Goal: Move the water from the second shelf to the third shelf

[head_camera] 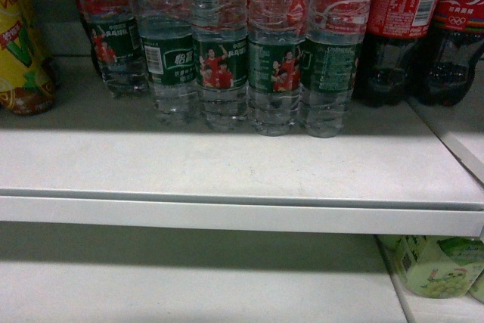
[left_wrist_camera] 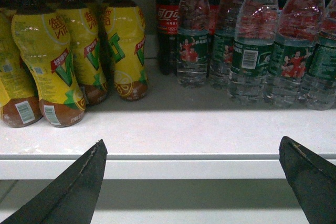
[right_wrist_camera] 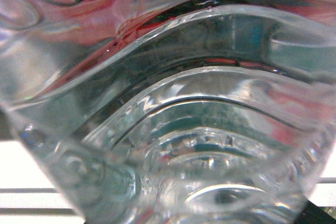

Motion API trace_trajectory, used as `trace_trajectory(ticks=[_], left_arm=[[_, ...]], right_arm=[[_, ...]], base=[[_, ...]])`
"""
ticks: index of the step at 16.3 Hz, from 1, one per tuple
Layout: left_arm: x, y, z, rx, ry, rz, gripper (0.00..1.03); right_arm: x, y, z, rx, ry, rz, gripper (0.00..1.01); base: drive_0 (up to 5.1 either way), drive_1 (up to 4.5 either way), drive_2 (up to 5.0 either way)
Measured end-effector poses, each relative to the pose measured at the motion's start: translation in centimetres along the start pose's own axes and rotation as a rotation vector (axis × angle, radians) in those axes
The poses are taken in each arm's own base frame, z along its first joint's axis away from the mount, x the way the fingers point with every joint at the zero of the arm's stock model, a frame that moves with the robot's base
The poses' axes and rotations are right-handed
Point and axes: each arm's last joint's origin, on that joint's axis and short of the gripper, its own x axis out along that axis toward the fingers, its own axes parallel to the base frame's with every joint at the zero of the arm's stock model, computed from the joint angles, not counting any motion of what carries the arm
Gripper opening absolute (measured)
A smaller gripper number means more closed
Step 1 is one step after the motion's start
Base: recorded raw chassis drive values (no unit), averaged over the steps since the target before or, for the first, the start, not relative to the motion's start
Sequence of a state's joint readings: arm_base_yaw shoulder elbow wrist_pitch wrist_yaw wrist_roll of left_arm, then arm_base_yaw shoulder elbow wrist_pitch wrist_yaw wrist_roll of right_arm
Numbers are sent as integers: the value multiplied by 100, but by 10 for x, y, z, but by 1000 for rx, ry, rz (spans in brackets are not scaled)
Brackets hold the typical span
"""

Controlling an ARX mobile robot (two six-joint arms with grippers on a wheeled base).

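The right claw's camera is pressing up against a water bottle (right_wrist_camera: 173, 119); its grip cannot be told. The left claw (left_wrist_camera: 194, 177) is hanging spread wide, well short of the upright bottles.

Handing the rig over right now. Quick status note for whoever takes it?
Left gripper: open, empty, facing the shelf edge.
Right gripper: jaws hidden; a clear ribbed water bottle fills its camera, grip unconfirmed.
Head view: five water bottles stand in a row on the upper shelf; no water shows on the shelf below.
Done: nothing placed yet.
Left: confirm the right grip, then set one bottle on the third shelf.
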State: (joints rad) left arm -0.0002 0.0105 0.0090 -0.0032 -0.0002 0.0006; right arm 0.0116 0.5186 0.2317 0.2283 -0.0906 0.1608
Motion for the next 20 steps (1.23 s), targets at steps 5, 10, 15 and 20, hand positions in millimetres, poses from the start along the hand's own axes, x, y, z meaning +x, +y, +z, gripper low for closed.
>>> trace_trajectory(ticks=[5,10,15,20], left_arm=[[0,0,0,0,0,0,98],[0,0,0,0,0,0,98],[0,0,0,0,3,0,98],[0,0,0,0,0,-2,98]], right_arm=[[-1,0,1,0,-5,1,41],[-1,0,1,1,-5,1,41],[-1,0,-1,3,3,0,41],[-1,0,-3,4,5,0,41]], base=[[0,0,0],[0,0,0],[0,0,0],[0,0,0]])
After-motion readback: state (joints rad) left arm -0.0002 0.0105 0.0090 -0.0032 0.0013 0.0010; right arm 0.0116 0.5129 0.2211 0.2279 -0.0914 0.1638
